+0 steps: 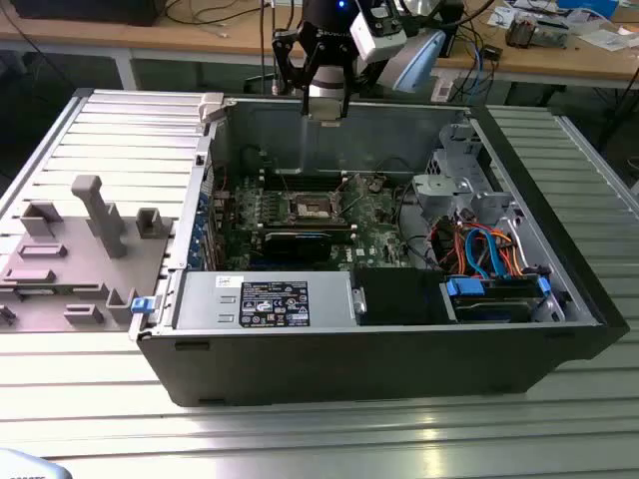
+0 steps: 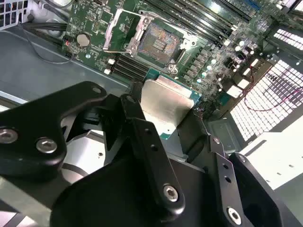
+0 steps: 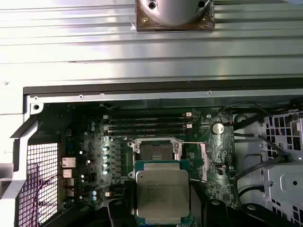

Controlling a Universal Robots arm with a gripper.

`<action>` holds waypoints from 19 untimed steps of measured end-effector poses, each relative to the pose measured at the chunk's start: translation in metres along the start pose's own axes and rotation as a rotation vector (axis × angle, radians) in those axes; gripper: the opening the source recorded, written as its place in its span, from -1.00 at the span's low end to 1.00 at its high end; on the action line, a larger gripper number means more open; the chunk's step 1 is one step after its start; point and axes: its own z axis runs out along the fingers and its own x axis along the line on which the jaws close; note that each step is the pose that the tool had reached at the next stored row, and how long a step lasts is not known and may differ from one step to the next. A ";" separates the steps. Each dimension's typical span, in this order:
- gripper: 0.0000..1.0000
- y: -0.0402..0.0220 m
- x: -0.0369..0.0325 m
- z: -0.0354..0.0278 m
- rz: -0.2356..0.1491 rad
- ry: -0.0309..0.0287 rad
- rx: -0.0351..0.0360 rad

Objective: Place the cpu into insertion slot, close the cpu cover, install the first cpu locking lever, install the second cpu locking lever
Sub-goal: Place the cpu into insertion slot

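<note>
I have the gripper [image 1: 325,110] pinching the cpu [image 3: 162,191] flat by its edges, high at the case's [image 1: 559,329] far wall. The insertion slot [image 3: 154,150] sits lower, toward the near side (looks bare, I think).

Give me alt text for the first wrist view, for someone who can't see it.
A silver-grey square cpu chip is gripped between black fingers over an open computer case. Down on the green circuit board sits the empty square dark socket with a silvery rim, next to long black memory slots.
</note>
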 end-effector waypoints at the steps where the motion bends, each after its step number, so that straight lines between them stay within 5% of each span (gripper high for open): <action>1: 0.09 0.0000 0.0001 0.0004 0.000 0.0000 0.0000; 19: 0.09 -0.0007 0.0000 0.0074 0.000 0.0000 -0.0001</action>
